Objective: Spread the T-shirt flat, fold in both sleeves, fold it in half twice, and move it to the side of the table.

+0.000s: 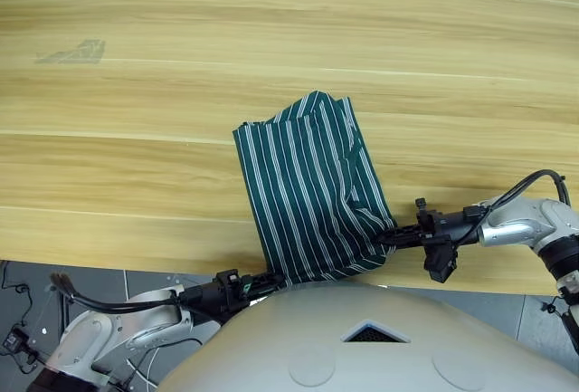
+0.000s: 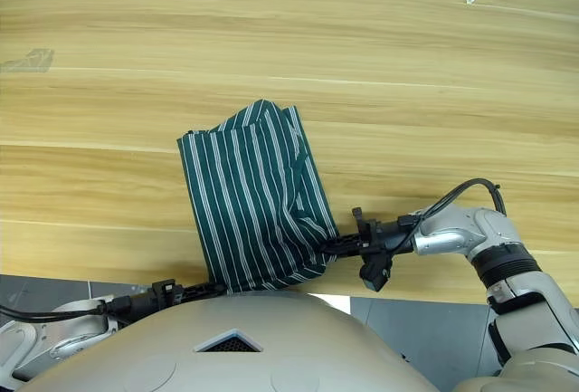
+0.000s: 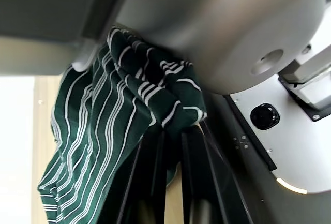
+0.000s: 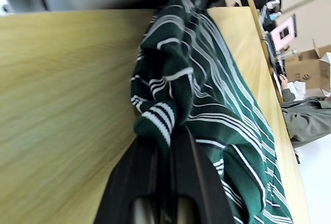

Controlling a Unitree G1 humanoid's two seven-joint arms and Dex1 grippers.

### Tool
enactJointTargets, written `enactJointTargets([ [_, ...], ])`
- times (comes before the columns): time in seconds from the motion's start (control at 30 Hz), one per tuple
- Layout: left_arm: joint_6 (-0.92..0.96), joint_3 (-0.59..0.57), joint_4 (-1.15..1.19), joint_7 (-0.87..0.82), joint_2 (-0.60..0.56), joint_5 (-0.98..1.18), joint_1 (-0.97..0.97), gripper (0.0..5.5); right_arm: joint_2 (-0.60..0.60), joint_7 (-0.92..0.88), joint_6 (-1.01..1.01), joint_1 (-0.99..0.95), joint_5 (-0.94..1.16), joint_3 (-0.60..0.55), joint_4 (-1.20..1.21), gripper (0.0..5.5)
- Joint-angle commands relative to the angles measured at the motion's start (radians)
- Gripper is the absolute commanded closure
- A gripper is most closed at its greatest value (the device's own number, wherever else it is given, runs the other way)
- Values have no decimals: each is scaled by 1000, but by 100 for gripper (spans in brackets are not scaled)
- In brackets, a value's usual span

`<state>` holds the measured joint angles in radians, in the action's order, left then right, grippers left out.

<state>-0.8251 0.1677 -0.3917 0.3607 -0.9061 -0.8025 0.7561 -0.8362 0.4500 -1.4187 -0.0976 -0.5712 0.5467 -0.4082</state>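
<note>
Green shirt (image 1: 308,193) is lying narrow, sleeves seemingly in. I'm pinching its near corners with left gripper (image 1: 274,280) and right gripper (image 1: 387,236). Halvings are probably remaining.

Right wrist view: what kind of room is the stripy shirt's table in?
Probably an office or lab workroom: a wooden table, cardboard boxes and what looks like a screen beyond it.

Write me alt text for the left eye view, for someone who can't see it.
A green, white-striped T-shirt, folded narrow, lies on a wooden table by the edge nearest the robot. The left end effector and right end effector each pinch one of its near corners.
</note>
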Motion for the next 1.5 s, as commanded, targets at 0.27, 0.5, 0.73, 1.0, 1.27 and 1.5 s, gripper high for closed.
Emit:
enactJointTargets([
  [0.27,202,-186,-29,73,92,220,-203,528,-38,62,114,-9,171,48,74,549],
  [0.5,121,-256,-191,104,77,97,-52,528,-67,86,140,28,208,48,125,549],
  [0.73,106,-350,-278,97,98,32,-33,534,-70,97,164,58,215,36,145,549],
  [1.0,89,-300,-162,70,121,27,-96,534,-66,111,200,56,260,46,154,549],
  [1.27,375,-256,-183,347,53,519,65,534,-227,499,1015,61,1131,32,575,549],
  [1.5,649,-395,-332,481,-5,956,-7,535,-207,637,1339,50,1248,-91,648,549],
])
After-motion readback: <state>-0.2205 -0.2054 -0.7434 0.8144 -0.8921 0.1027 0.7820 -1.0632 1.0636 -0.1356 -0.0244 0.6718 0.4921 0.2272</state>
